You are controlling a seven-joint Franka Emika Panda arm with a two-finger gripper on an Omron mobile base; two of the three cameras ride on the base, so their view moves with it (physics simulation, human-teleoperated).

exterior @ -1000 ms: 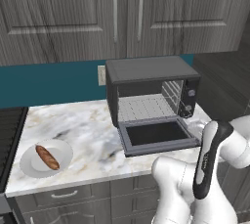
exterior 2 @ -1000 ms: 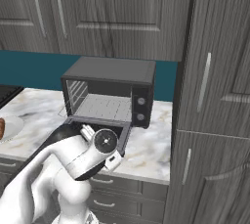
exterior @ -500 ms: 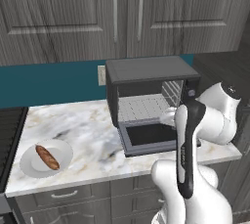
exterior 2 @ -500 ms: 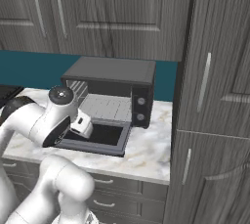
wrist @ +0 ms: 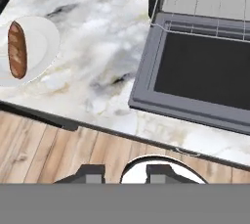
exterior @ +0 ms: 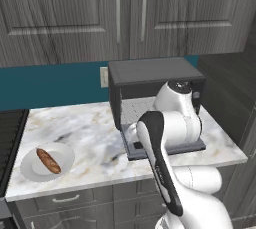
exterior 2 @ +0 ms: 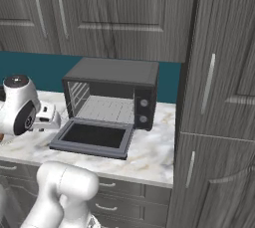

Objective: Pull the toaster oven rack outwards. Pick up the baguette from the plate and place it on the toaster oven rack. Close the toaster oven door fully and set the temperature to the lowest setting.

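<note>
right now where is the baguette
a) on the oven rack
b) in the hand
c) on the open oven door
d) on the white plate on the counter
d, the baguette lies on the plate on the counter, left of the oven, whose door is down with nothing on it.

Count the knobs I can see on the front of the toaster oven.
2 knobs: upper knob and lower knob, stacked on the toaster oven right front panel. More may be hidden.
</note>
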